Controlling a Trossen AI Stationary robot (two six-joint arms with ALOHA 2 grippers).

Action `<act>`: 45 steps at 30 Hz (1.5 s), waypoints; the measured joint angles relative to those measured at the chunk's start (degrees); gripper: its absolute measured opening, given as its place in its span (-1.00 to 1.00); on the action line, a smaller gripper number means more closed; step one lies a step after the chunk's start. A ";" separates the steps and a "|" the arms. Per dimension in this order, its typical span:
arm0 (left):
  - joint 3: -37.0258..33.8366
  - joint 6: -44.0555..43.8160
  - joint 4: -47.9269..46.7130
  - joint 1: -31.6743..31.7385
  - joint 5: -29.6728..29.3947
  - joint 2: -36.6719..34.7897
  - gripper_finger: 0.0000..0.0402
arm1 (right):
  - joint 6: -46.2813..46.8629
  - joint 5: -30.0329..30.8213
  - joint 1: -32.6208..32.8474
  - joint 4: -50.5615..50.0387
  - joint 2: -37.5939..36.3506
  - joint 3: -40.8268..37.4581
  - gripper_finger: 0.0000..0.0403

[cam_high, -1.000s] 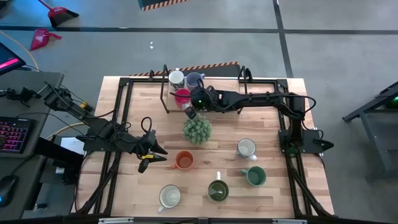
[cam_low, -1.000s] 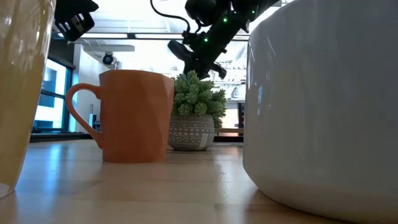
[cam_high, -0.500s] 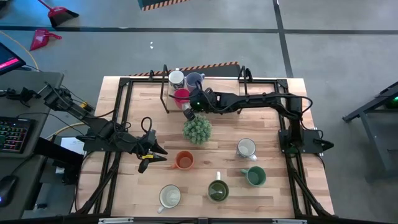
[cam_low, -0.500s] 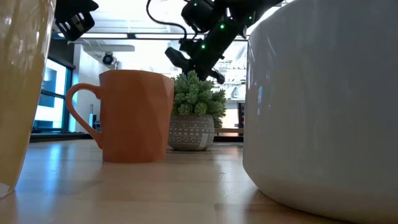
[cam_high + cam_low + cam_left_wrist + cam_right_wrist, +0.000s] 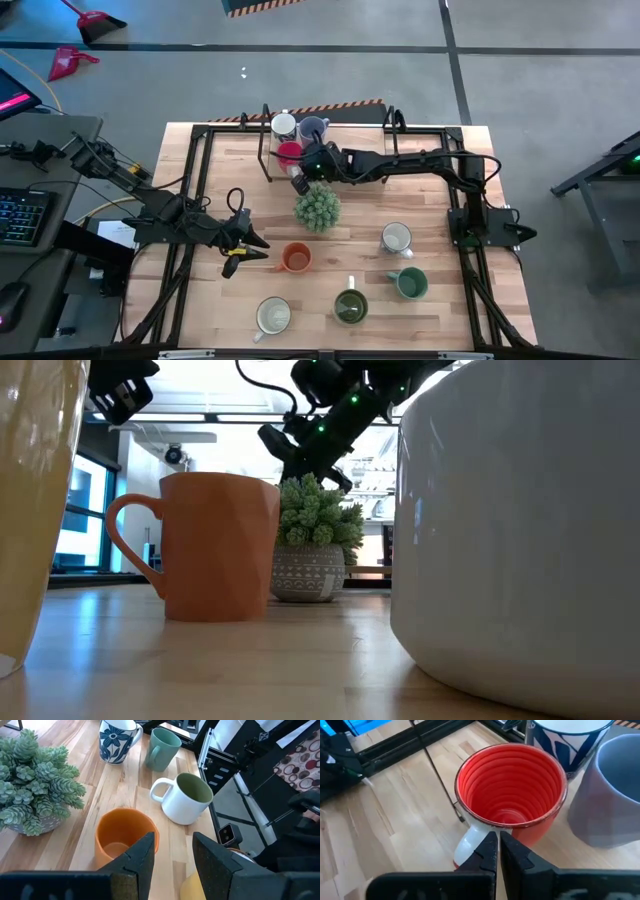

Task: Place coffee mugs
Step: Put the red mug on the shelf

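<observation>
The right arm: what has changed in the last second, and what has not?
The right claw, shut, slid leftward along the table's far side, ending beside the red mug, without gripping it. The left claw stayed near the orange mug; the red mug shifted slightly left, but no other mug or the plant moved.

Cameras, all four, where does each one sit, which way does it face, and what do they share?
High view: above the table, facing straight down; both arms show, right end effector by the red mug.
Low view: at tabletop height, facing level past the orange mug and plant; an arm overhead.
Left wrist view: on the left arm, facing the orange mug; its open fingers show.
Right wrist view: on the right arm, facing the red mug; its shut fingers show.
Shared: the orange mug appears in high, low and left wrist views.
</observation>
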 joint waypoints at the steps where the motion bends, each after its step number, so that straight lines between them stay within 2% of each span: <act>1: 0.00 0.00 0.00 -0.01 0.00 0.00 -0.40 | 0.00 -0.22 -0.02 -0.01 0.00 0.00 -1.00; 12: 0.00 -0.01 0.00 0.00 0.00 0.00 -0.40 | 1.65 7.79 0.38 -2.87 0.02 -0.01 -1.00; 16: 0.00 -0.01 0.00 0.00 0.00 0.00 -0.40 | 1.94 8.71 0.33 -2.15 0.52 0.00 -1.00; 24: 0.00 0.00 0.02 0.00 0.00 0.02 -0.40 | 1.18 5.89 0.33 2.50 2.08 0.00 -1.00; 45: 0.00 0.63 0.01 -0.01 0.22 0.01 -0.40 | -0.44 1.85 -0.17 6.11 2.19 0.00 -1.00</act>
